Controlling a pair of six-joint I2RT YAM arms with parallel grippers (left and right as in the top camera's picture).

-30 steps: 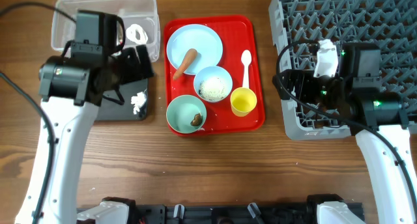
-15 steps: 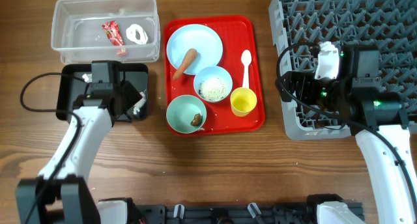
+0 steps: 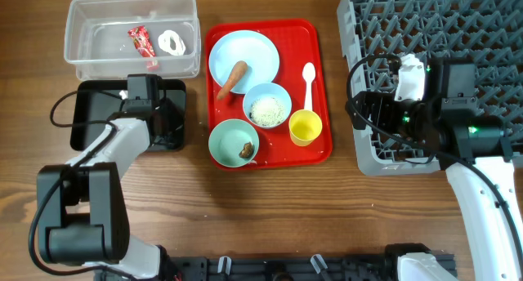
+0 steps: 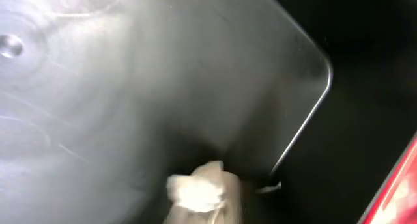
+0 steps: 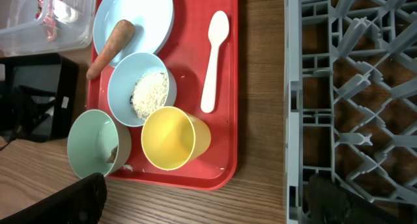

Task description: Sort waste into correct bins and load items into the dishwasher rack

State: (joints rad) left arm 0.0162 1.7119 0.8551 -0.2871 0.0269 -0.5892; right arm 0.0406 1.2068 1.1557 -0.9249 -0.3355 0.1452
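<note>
Left gripper (image 3: 163, 122) down inside the black tub (image 3: 90, 122), mostly closed. Crumpled white scrap (image 4: 199, 193) on the tub floor, near a corner. Right gripper (image 3: 366, 118) spread apart, empty, above the dishwasher rack (image 3: 458, 20) left edge. Red snack wrapper (image 3: 140, 42) inside the clear tub (image 3: 98, 36). Orange carrot (image 3: 235, 75) across the light blue plate (image 3: 253, 48) on the red tray (image 3: 323, 93), on the counter (image 3: 270, 216).

1. The wooden table (image 3: 270, 207) carries four things directly.
2. A black tub (image 3: 90, 118) sits under the left pincer (image 3: 162, 122), which reaches down into the end of it nearest the tray.
3. A clear tub (image 3: 98, 40) lies just beyond that pincer, close beside the black tub.
4. A red tray (image 3: 323, 36) lies flat between the two pincers.
5. A grey rack (image 3: 458, 20) stands under and beyond the right pincer (image 3: 372, 118), apart from the tray.
</note>
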